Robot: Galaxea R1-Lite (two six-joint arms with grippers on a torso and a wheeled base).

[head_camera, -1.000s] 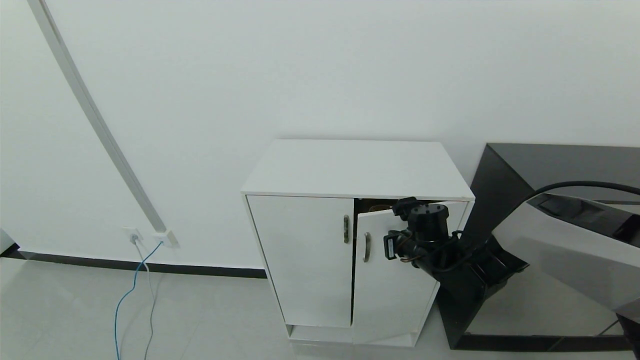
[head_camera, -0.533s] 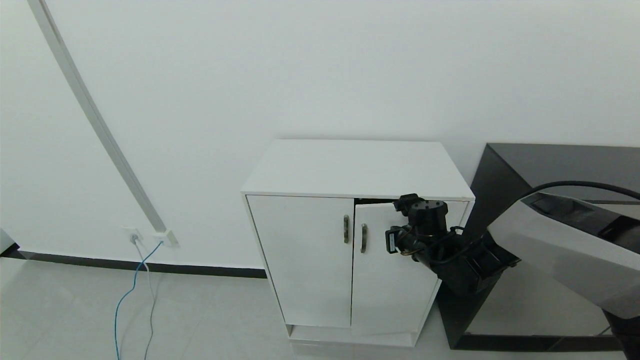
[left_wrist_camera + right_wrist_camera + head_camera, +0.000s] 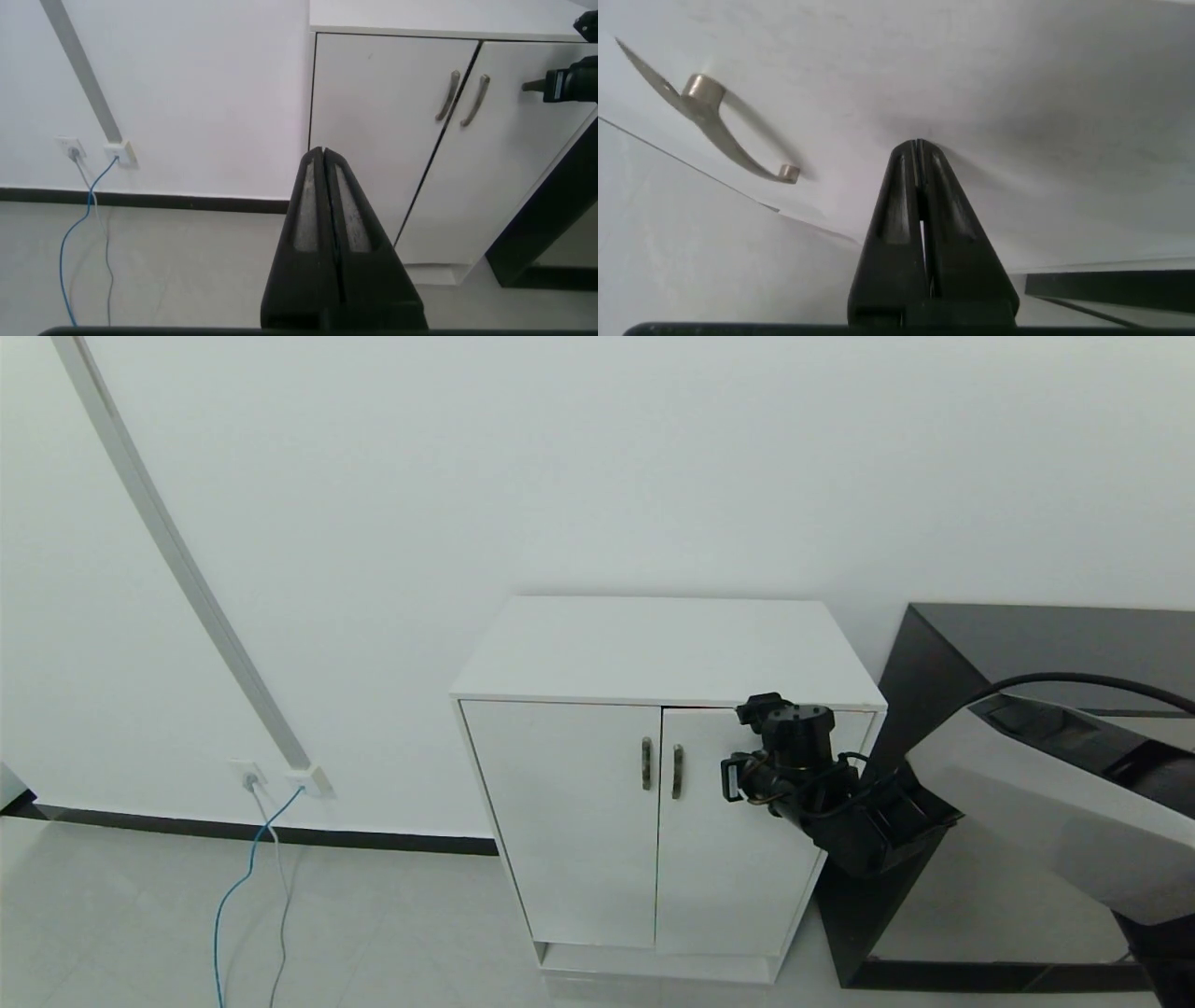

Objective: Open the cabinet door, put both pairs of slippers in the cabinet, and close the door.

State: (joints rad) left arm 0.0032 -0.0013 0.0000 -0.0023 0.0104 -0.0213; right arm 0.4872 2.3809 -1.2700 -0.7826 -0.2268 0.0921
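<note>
White laminate covers the cabinet [image 3: 653,649], and both its doors lie closed, their edges meeting down the middle. In the head view the right hand [image 3: 728,780] is against the upper half of the right door [image 3: 719,887]. The right door's handle [image 3: 677,771] is just beside the hand, toward the cabinet's middle, and the left door's handle [image 3: 645,763] lies just past it on the same side. A glossy black unit [image 3: 934,644] stands on the hand's other side, close against the cabinet's flank; whether the two touch I cannot tell.

The right wrist view settles what the head view leaves unclear. The hand's two fingers [image 3: 901,205] are pressed together with nothing between them. Their tips meet the bare panel of the door, beside the curved metal handle and not on it.

The left wrist view shows the left hand [image 3: 322,163] with its fingers also together and empty. It is held well back from the cabinet, above the pale floor [image 3: 187,280], and faces the left door [image 3: 374,131]. Beyond it the two handles stand side by side, and the right hand appears farther off as a dark tip, level with the upper part of the handles and just beside the right one. On the side of the left hand away from the cabinet, a wall socket [image 3: 68,147] trails a blue cable [image 3: 73,247] down to the floor.
</note>
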